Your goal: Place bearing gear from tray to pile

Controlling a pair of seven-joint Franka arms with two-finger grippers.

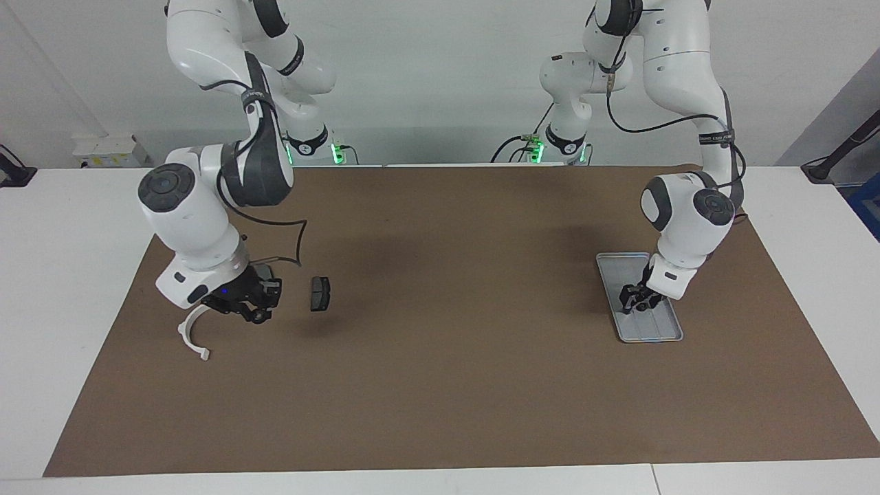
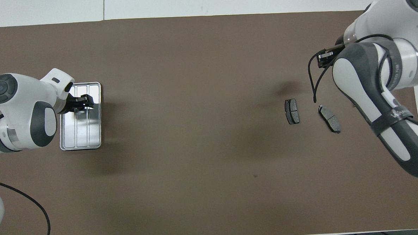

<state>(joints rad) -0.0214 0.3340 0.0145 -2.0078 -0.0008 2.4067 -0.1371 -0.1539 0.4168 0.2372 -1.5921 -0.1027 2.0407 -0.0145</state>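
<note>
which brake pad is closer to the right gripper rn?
The brake pad toward the right arm's end, beside the white bracket: the right gripper is raised above the table near it. The other pad lies clear, toward the table's middle.

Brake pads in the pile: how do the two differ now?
The inner pad lies square to the mat; the outer pad lies skewed. In the facing view the inner pad shows whole; the right pincer mostly hides the outer pad. Both are dark grey and flat.
</note>
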